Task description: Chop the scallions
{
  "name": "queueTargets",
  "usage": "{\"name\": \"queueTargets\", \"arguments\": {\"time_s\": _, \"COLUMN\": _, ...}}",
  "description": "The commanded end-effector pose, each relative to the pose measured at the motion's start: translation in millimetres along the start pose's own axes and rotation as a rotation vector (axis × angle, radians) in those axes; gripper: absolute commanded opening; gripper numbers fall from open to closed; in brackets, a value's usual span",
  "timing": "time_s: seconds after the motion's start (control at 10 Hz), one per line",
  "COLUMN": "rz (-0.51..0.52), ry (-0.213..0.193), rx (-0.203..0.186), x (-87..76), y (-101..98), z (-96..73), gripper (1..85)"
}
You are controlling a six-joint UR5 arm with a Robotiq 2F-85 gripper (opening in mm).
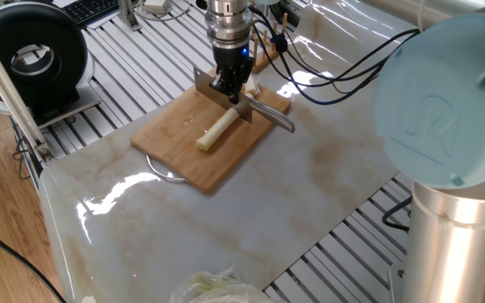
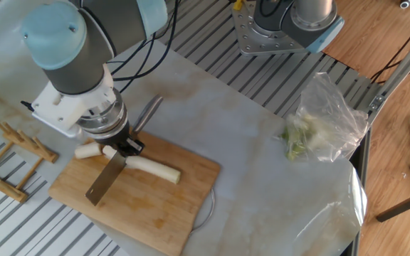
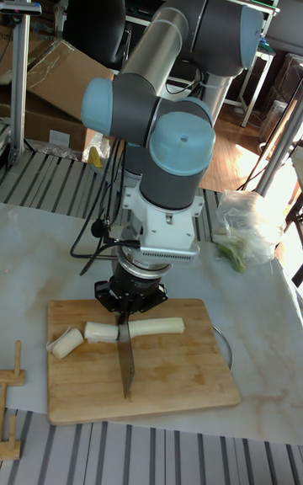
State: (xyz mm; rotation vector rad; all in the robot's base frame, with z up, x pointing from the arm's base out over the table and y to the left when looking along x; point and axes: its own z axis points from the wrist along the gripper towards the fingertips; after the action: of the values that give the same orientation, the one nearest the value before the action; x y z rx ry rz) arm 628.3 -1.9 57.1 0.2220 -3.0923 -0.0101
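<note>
A wooden cutting board [image 1: 183, 151] [image 2: 148, 206] [image 3: 168, 375] lies on the marble-look table. On it rests the scallion, a pale stalk [image 1: 217, 130] [image 2: 154, 167] [image 3: 156, 327], with a short cut chunk [image 3: 101, 332] beside it and another chunk [image 2: 87, 151] [image 3: 66, 342] at the board's edge. My gripper [image 1: 230, 84] [image 2: 123, 146] [image 3: 128, 304] is shut on a knife. Its blade [image 2: 105, 181] [image 3: 126, 359] stands edge-down between the stalk and the nearest chunk. The knife's handle [image 1: 268, 114] [image 2: 146, 112] sticks out behind the fingers.
A clear plastic bag of pale leafy greens [image 2: 319, 121] [image 3: 244, 232] lies on the table away from the board. A small wooden rack [image 2: 13, 156] [image 3: 8, 418] stands beside the board. A second arm's base [image 2: 283, 28] and a black round device [image 1: 32, 55] sit at the edges.
</note>
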Motion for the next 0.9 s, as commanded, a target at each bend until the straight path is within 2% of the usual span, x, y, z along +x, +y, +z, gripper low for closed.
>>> {"name": "queueTargets", "arguments": {"time_s": 0.0, "rz": 0.010, "ry": 0.009, "rx": -0.014, "x": 2.1, "y": 7.9, "z": -11.0, "gripper": 1.3}}
{"name": "queueTargets", "arguments": {"time_s": 0.2, "rz": 0.007, "ry": 0.010, "rx": -0.027, "x": 3.9, "y": 9.1, "z": -16.9, "gripper": 1.3}}
{"name": "queueTargets", "arguments": {"time_s": 0.3, "rz": 0.010, "ry": 0.010, "rx": 0.004, "x": 2.8, "y": 5.4, "z": -16.8, "gripper": 1.3}}
{"name": "queueTargets", "arguments": {"time_s": 0.6, "rz": 0.011, "ry": -0.010, "rx": -0.007, "x": -4.1, "y": 7.3, "z": -8.4, "gripper": 1.3}}
{"name": "queueTargets", "arguments": {"time_s": 0.8, "rz": 0.011, "ry": -0.020, "rx": -0.032, "x": -6.9, "y": 12.5, "z": -3.5, "gripper": 1.3}}
